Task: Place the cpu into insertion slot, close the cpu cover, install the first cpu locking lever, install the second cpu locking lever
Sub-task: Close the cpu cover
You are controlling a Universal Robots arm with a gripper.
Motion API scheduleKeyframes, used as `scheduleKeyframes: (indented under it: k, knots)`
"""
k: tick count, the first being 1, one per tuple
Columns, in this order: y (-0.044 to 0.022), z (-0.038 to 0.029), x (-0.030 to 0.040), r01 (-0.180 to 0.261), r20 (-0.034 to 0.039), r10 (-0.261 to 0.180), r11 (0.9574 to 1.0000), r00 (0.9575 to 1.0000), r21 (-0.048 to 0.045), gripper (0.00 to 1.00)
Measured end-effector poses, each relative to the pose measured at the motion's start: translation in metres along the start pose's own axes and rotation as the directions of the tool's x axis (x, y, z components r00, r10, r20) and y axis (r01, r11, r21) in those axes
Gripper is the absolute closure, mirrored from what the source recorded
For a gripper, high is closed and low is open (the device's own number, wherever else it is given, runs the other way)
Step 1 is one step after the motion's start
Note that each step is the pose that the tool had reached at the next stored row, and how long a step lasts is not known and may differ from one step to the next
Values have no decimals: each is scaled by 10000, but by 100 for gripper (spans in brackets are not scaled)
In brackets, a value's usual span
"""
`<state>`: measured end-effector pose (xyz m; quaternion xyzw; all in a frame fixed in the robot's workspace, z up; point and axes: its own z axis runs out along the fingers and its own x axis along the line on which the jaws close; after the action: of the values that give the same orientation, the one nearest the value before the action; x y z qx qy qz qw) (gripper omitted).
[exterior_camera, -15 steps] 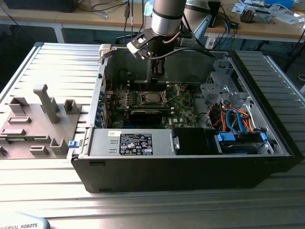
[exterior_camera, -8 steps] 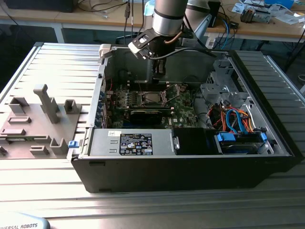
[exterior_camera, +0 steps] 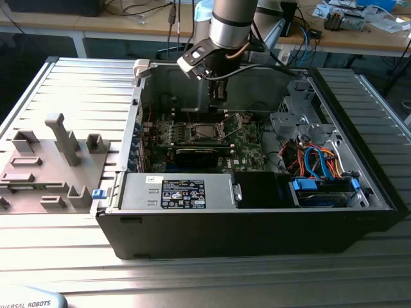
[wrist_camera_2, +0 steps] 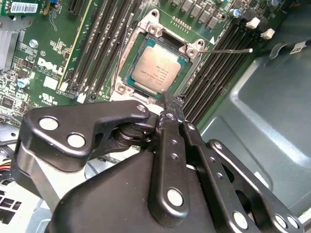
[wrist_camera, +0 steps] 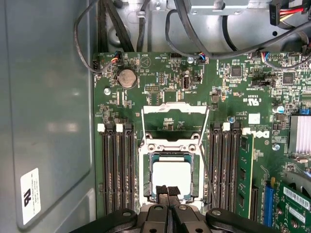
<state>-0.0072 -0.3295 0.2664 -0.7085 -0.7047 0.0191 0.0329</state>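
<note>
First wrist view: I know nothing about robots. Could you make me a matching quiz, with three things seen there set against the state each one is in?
Things:
1. cpu
2. cpu cover
3. gripper

States:
A. swung open, away from the insertion slot
B. shut, tips at the cpu's edge
C. lying in the insertion slot

Pairs: 1-C, 2-A, 3-B.

Robotics lab: cluttered workbenches [exterior_camera: 380, 40], slatted metal table [exterior_camera: 192, 282].
</note>
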Motion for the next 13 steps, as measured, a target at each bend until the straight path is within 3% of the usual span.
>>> scheduleKeyframes:
  k: [13]
  knots:
    - [110, -8, 1, 0, 1, 0, 10000, 10000, 3, 89]
